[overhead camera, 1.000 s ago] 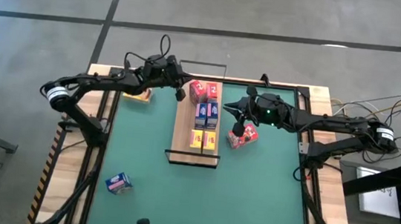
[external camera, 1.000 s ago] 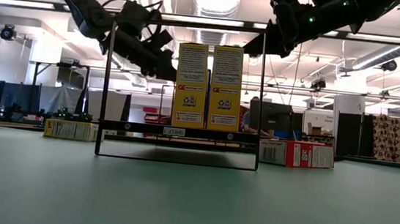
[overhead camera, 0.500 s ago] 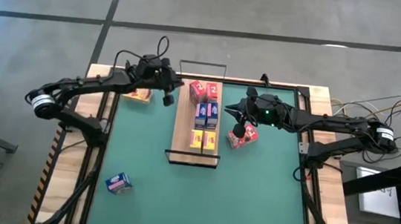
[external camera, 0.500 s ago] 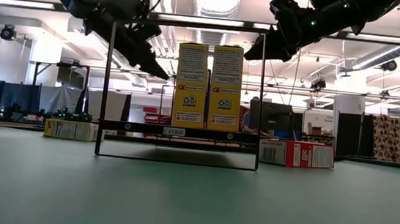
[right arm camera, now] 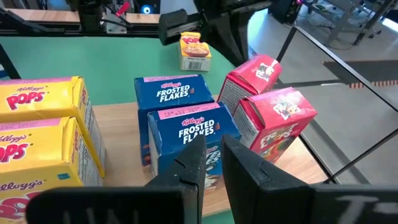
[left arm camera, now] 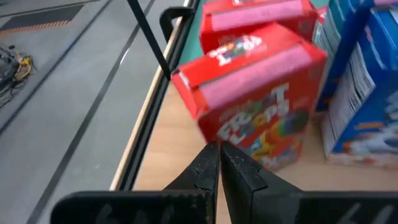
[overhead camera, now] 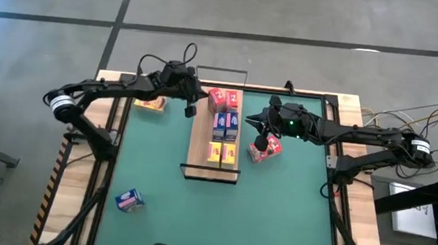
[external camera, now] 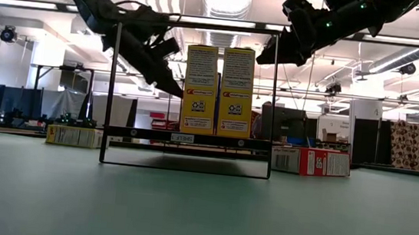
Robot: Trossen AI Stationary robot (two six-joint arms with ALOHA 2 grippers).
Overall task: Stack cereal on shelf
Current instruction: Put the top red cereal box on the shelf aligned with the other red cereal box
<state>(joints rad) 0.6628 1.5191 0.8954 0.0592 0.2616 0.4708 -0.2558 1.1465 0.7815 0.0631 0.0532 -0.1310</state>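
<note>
The shelf [overhead camera: 199, 141] lies mid-table with cereal boxes standing on it: two red [overhead camera: 223, 98] at its far end, blue [overhead camera: 227, 125] in the middle, yellow [overhead camera: 222, 151] nearest. My left gripper [overhead camera: 190, 108] is shut, its tips [left arm camera: 219, 155] right at the lower edge of the nearer red box [left arm camera: 249, 81]. My right gripper [overhead camera: 255, 125] hangs high by the shelf's right side, pointing at the blue boxes [right arm camera: 186, 127]. It is shut to a narrow slit [right arm camera: 211, 155] and holds nothing. My left gripper's shut fingertips [left arm camera: 211, 158] come slanting down from the table's left at the lower edge [left arm camera: 214, 138] of the nearer red box. I cannot tell whether they touch it. The box stands on the shelf.
A loose red box [overhead camera: 266, 148] lies on the green mat right of the shelf, below my right arm. A yellow box [overhead camera: 149, 103] lies at the far left, and a blue one [overhead camera: 129, 200] near the front left. The shelf's black wire frame [external camera: 112, 85] rises at both ends.
My left gripper drew back from the red boxes toward the table's left edge, then came back to them, rolling and tipping its wrist, shut throughout. The boxes on the shelf have not visibly moved.
</note>
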